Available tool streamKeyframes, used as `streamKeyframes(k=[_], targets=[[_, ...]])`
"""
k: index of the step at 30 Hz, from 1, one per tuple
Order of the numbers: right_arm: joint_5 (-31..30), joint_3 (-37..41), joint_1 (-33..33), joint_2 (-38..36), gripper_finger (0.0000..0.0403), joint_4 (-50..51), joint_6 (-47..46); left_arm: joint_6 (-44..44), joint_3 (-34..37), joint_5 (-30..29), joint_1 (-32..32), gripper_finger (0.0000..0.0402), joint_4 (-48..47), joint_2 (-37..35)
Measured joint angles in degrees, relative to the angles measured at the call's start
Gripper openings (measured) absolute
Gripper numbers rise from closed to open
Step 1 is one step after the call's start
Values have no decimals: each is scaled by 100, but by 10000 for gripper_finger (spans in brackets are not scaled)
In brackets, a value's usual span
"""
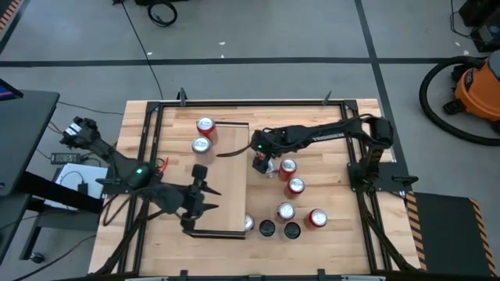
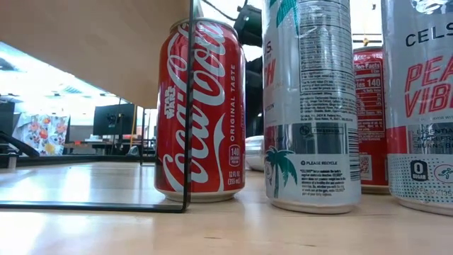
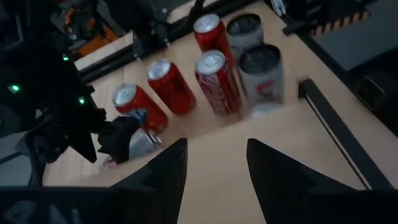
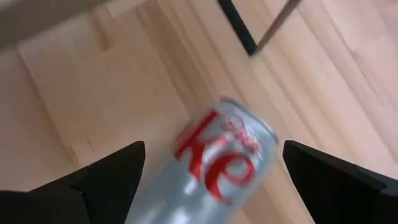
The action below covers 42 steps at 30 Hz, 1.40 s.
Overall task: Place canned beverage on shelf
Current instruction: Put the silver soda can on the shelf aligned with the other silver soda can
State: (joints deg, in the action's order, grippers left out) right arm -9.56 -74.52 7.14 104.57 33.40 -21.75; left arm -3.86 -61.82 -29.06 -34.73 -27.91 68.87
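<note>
- Looking down from above, I see the wooden table (image 1: 328, 133) fill the middle of the picture, with a dark frame around it.
- The shelf (image 1: 172, 168) is the pale board that covers the 9 o'clock half of the table. It runs from 12 o'clock towards 6 o'clock.
- The right arm comes in from 3 o'clock and reaches across to the middle of the table. The right gripper (image 1: 262, 161) hangs just beside the shelf's 3 o'clock edge, over bare table.
- In the right wrist view its fingers (image 4: 106, 177) stand very wide. A silver can (image 4: 217, 162) with red letters is between them, and I see a gap on both sides, so it is not gripped. The can is over the table wood, not on the shelf. It looks tilted, but I cannot tell if it lies flat.
- The left arm comes from 9 o'clock. The left gripper (image 1: 205, 199) is above the 6 o'clock part of the shelf, its fingers (image 3: 165, 171) partly apart with nothing between them.
- A red can and a silver can stand upright near the shelf's 12 o'clock end, one just beside the other.
- A group of cans (image 1: 294, 186), red ones and dark-topped ones, stands on the table from the centre towards 5 o'clock.
- In the low view a red Coca-Cola can (image 2: 200, 113) stands just beside a tall silver can (image 2: 308, 106).
</note>
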Motion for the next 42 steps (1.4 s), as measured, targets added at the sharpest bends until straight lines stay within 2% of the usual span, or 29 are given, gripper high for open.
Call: streamKeyframes(k=[11, 16, 23, 37, 42], targets=[[87, -16, 207, 389, 376, 105, -107, 607, 66, -730, -720, 176, -153, -429], [157, -13, 273, 396, 361, 137, -16, 943, 66, -735, -760, 176, -190, -447], [616, -17, 381, 464, 336, 71, 192, 1303, 66, -733, -751, 176, -191, -445], [737, 0, 371, 562, 340, -15, 494, 1549, 66, -708, -751, 176, -251, -443], [773, 0, 371, 562, 320, -19, 533, 1512, 66, -708, -753, 176, -249, -443]])
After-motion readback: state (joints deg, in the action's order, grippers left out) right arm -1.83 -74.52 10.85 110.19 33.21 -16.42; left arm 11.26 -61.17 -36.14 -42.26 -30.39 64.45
